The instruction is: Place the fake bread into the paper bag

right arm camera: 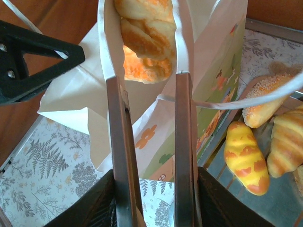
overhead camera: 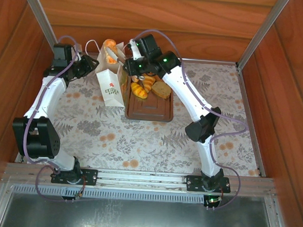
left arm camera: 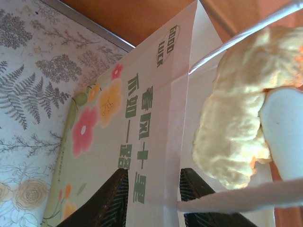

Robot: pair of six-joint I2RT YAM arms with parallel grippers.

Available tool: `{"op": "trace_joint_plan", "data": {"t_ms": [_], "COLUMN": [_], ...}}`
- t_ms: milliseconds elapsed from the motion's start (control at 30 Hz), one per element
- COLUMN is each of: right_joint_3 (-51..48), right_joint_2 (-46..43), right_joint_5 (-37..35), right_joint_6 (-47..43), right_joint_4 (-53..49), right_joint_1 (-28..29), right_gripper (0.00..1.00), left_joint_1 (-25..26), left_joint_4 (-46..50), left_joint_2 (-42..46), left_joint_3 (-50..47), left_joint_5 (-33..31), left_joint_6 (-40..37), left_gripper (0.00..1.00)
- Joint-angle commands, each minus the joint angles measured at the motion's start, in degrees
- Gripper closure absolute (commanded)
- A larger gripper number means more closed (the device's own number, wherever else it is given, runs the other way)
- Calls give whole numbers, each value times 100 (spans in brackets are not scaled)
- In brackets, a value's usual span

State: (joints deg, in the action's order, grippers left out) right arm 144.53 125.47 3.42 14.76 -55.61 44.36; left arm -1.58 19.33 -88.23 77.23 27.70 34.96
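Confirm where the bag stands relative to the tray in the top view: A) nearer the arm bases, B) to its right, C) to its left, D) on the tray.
C: the bag stands upright beside the left edge of the tray.

The paper bag (overhead camera: 111,86) is showing white, with green lettering and pink and orange flowers (a pale green band is running along one edge). The fake bread (overhead camera: 140,88) is glowing golden-yellow with orange streaks. The tray (overhead camera: 149,112) is looking dark brown, and the tongs (right arm camera: 184,142) are looking a dull brownish metal. The tablecloth (overhead camera: 140,143) is carrying grey ferns and orange blossoms.
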Motion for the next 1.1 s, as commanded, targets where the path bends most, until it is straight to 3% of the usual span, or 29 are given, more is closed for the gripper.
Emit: {"op": "trace_joint_plan", "data": {"t_ms": [0,500,633,867,1067], "right_joint_3": [113,93,84,-309,-668], "right_joint_2": [13,-51,-184,-819,-1543], "right_joint_5": [-11,-228,-141,74,246], "right_joint_6": [-145,-114,-99,-57,-79], "right_joint_4": [87,-200,-126,270,387], "right_joint_1": [64,64,67,51,-12], "right_gripper": [57,43,45,47,46], "left_joint_1": [30,77,75,72,65], "left_joint_4": [44,16,10,12,9], "left_joint_2": [-115,-68,-15,205,476], "left_joint_3": [90,49,38,-4,-51], "left_joint_5": [-26,-134,-159,-125,-92], "left_joint_6": [62,116,114,62,-40], "left_gripper": [68,70,69,56,29]}}
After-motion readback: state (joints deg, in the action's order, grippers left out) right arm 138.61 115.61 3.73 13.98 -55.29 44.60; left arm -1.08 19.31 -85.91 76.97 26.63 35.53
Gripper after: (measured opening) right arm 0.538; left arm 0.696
